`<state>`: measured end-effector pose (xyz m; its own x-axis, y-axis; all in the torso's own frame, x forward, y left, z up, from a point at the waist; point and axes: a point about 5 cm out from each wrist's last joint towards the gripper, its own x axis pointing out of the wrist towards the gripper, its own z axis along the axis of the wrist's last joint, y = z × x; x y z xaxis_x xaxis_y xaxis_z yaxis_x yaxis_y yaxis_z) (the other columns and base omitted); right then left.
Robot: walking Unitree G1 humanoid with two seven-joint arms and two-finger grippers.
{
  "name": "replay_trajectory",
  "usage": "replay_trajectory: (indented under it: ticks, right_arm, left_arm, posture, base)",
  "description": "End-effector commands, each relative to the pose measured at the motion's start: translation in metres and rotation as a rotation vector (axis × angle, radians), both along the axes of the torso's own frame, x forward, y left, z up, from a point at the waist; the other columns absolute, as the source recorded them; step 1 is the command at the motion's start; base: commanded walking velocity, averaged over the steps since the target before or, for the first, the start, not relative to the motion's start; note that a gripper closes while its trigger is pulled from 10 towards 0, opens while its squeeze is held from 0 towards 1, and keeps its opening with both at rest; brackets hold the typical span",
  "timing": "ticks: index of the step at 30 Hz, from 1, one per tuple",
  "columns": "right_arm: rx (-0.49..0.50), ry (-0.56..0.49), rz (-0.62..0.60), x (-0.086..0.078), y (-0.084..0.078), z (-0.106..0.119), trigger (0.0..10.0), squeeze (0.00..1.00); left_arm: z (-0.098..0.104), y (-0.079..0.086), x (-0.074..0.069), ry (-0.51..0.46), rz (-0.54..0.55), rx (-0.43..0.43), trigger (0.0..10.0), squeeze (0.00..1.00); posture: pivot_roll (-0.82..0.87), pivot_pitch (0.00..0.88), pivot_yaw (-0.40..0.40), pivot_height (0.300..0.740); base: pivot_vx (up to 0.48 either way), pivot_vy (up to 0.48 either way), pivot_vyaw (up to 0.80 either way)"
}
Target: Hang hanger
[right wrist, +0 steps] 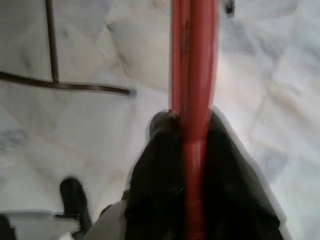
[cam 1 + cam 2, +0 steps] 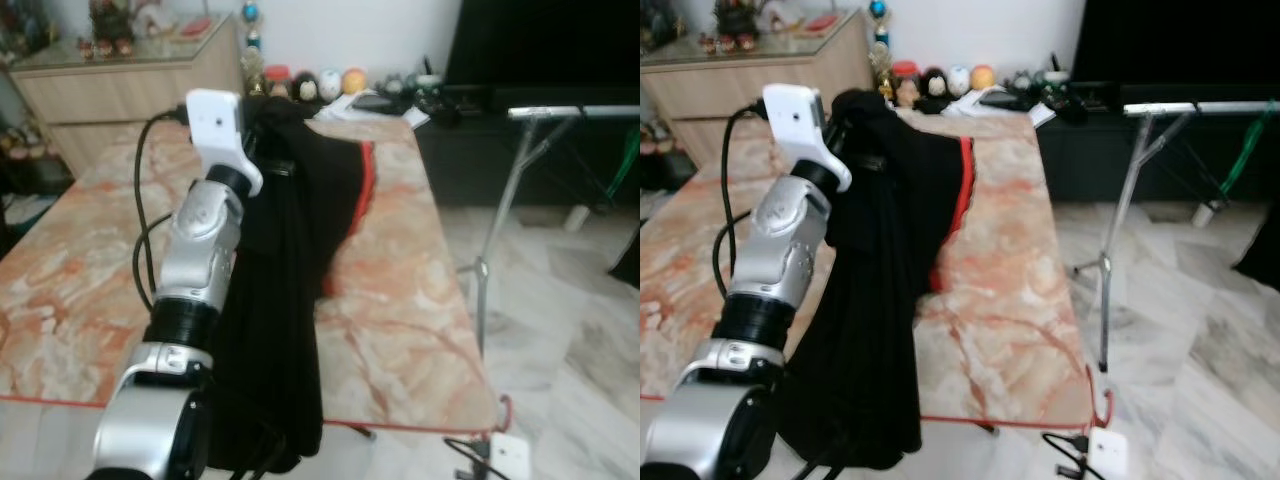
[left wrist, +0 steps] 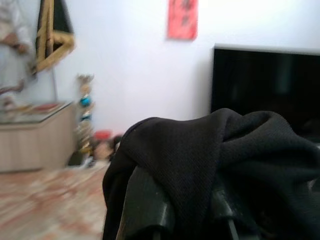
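Table: marble-patterned top in orange and cream with a thin red edge, standing on a pale marble-tile floor.

Far end of the table: small round ornaments sitting in a row, dark clutter beside them. A light wood sideboard is standing behind on the left against a white wall; a large dark screen is filling the right.

Drying rack: a grey metal rail on splayed legs, standing on the floor just right of the table. The right arm's white wrist housing is showing near its foot.

Left arm: silver, reaching forward over the table with a white wrist housing at its top. A black garment is hanging from the left gripper and trailing down past the table's near edge. A red strip is showing along the garment's right side; whether that is the hanger cannot be told.

Left wrist view: black cloth is draping over both black fingers, so the fingers are closing on the garment; a red wall hanging is showing to the upper left of the screen.

Right wrist view: a red bar is running straight along the right gripper, dark shapes flanking it over floor tile; it is too blurred to tell whether these fingers are gripping it.
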<state>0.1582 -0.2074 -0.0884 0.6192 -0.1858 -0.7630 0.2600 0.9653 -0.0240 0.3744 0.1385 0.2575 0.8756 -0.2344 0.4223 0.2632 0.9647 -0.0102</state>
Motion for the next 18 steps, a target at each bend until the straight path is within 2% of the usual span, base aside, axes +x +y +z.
replay_trajectory:
  ticks: [1,6,8,9,12,17,18]
  right_arm:
    - [-0.022,0.011,-0.008,-0.005,-0.009,0.0,10.0,0.0]
    - [-0.022,0.016,0.004,-0.006,-0.009,-0.001,10.0,0.0]
    - [-0.021,0.017,0.005,-0.006,-0.009,-0.001,10.0,0.0]
    - [-0.022,0.018,0.008,-0.006,-0.009,-0.001,10.0,0.0]
    - [-0.024,0.018,0.01,-0.006,-0.009,-0.001,10.0,0.0]
    - [-0.027,0.018,0.008,-0.005,-0.01,0.0,10.0,0.0]
    - [-0.029,0.019,0.01,-0.005,-0.011,0.0,10.0,0.0]
  left_arm:
    - [-0.001,-0.013,-0.004,0.002,-0.054,0.028,10.0,0.0]
    - [-0.03,-0.014,-0.01,0.121,-0.078,0.055,10.0,0.0]
    - [-0.045,-0.016,-0.014,0.189,-0.107,0.105,10.0,0.0]
    - [-0.061,-0.017,-0.021,0.255,-0.147,0.175,10.0,0.0]
    - [-0.076,-0.013,-0.029,0.319,-0.174,0.207,10.0,0.0]
    - [-0.09,-0.006,-0.041,0.369,-0.158,0.254,10.0,0.0]
    - [-0.097,-0.007,-0.05,0.398,-0.163,0.268,10.0,0.0]
  posture:
    - [-0.06,0.0,0.027,0.74]
    - [-0.06,0.0,0.029,0.74]
    - [-0.06,0.0,0.029,0.74]
    - [-0.06,0.0,0.029,0.74]
    - [-0.06,0.0,0.028,0.74]
    - [-0.06,0.0,0.025,0.74]
    - [-0.05,0.0,0.022,0.74]
  base:
    - [0.0,0.0,0.0]
    - [0.0,0.0,0.0]
    - [0.0,0.0,0.0]
    - [0.0,0.0,0.0]
    - [0.0,0.0,0.0]
    - [0.0,0.0,0.0]
    - [0.0,0.0,0.0]
